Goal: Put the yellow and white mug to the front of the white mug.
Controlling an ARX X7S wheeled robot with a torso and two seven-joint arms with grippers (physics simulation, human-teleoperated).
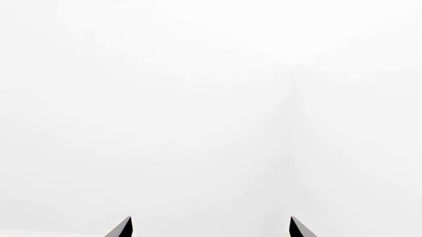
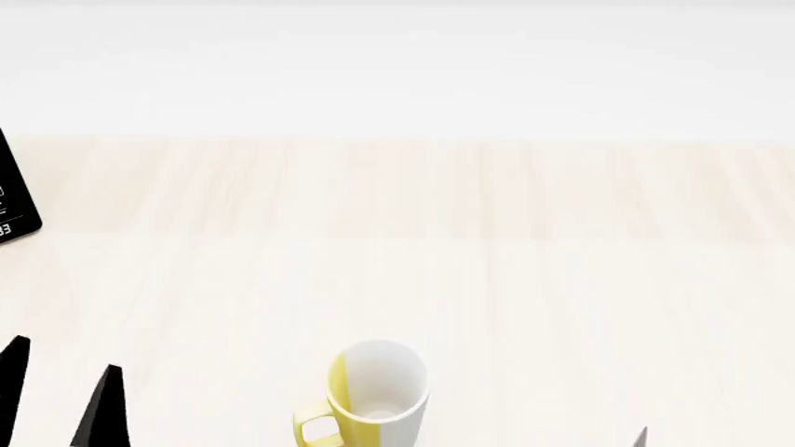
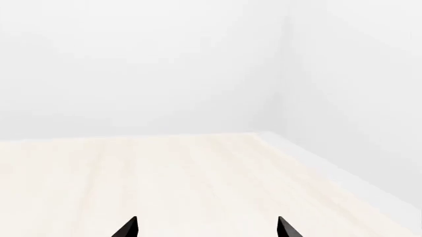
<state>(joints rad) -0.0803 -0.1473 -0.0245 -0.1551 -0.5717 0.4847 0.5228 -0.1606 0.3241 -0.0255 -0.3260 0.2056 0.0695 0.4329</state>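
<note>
Mug trouble looms: the yellow and white mug (image 2: pixel 368 396) stands upright at the head view's bottom centre, cut by the frame edge, handle toward the lower left. The left gripper (image 2: pixel 62 396) waits at lower left, its 2 fingertips apart and empty; the right gripper (image 3: pixel 207 228) is likewise spread over bare table (image 2: pixel 497 279). A dark device (image 2: pixel 15 200) sits at far left. No white mug shows, so placement risks being misjudged.

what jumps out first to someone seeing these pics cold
The yellow and white mug stands upright at the near edge of the pale wooden table, its handle toward the robot. The left pincer shows its dark fingertips at the near left. A black device sits at the table's far left edge.
</note>
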